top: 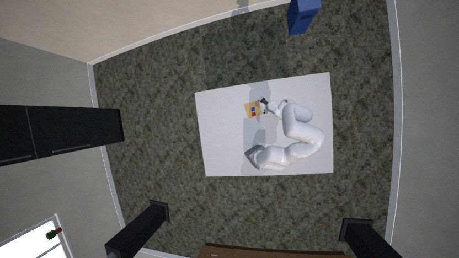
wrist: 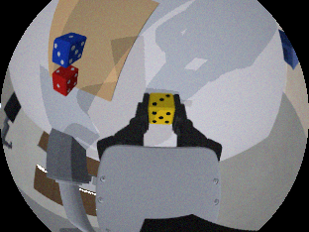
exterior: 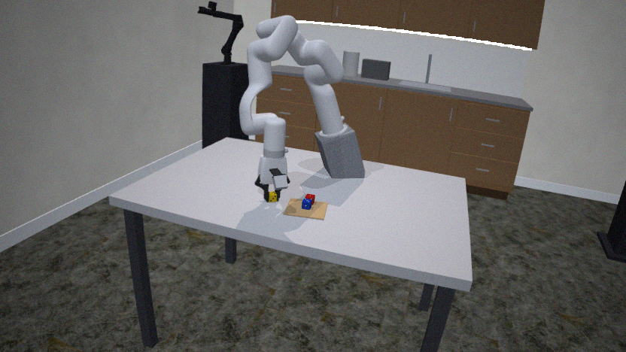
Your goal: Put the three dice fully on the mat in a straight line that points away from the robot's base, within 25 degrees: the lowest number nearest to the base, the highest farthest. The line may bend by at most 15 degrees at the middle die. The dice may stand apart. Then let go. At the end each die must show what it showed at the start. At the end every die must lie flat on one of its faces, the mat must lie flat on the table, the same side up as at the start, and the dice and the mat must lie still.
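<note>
Wrist view, left to right: up and left of the hand, a flat tan mat [wrist: 126, 15] carries a blue die [wrist: 69, 48] touching a red die [wrist: 65, 80]. Centre, the black hand [wrist: 161, 122] pinches the yellow die [wrist: 161, 108], a dotted cube on the smooth white desk [wrist: 225, 80], likely for carrying matward.

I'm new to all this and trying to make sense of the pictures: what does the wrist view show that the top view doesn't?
Only the wrist view shows the yellow die gripped in the claw, off the mat, and the pips on all three dice. Only the top view shows the whole table, the bent arm, and the surrounding floor. Both show the blue die and red die side by side on the mat.
</note>
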### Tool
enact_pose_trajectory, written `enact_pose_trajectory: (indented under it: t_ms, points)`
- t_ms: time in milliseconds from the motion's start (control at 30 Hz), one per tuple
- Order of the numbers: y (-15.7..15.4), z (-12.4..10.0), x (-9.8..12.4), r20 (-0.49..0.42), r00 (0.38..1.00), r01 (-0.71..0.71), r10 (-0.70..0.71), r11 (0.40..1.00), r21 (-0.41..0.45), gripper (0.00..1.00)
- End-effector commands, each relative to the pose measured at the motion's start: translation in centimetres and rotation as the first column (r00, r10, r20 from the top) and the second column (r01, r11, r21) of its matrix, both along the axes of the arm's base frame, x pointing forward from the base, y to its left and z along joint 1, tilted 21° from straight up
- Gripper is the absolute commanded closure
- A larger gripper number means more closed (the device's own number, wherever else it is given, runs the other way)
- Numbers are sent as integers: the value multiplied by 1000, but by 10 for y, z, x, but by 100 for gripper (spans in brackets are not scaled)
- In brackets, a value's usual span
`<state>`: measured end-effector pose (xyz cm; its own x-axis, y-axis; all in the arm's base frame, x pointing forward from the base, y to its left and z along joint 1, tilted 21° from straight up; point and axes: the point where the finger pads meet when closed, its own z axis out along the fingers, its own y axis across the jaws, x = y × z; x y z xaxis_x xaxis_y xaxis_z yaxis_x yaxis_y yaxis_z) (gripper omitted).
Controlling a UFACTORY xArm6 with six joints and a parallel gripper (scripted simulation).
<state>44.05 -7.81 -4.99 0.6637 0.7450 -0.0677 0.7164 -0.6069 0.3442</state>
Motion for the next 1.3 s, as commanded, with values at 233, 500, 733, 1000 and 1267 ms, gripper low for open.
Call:
enact_pose_trajectory:
  t_ms: [233,500,733,1000,1267]
  points:
    - [0,1,1,3,1000,-1,1,1000,0,73]
    - [0,1,1,3,1000,-1,1,1000,0,73]
    - [0,1,1,3,1000,-1,1,1000,0,73]
    - [5,16,-3,3,1000,-1,1,1000,0,73]
    - [16,55,-12,3,1000,-1,1,1000,0,73]
